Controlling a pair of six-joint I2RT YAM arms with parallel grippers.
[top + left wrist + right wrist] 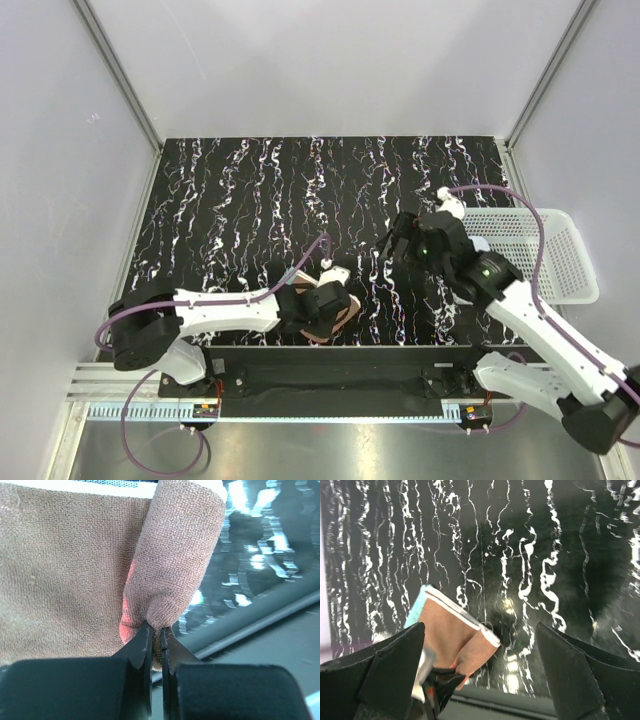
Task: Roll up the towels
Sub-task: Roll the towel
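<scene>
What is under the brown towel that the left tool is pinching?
Black marbled table shows around the towel, which seems to lie on it. The left tool pinches a folded corner. Anything beneath the cloth is covered.

**Three Views of One Bench**

Top external: high and rearward, looking down on the whole bench (250, 190), its near edge at 6 o'clock. Left wrist: extreme close-up along the left pincer (156, 630) onto the towel (60, 570). Right wrist: farther back, framed by the right pincer (480, 625), showing that same towel at 7 o'clock.
</scene>
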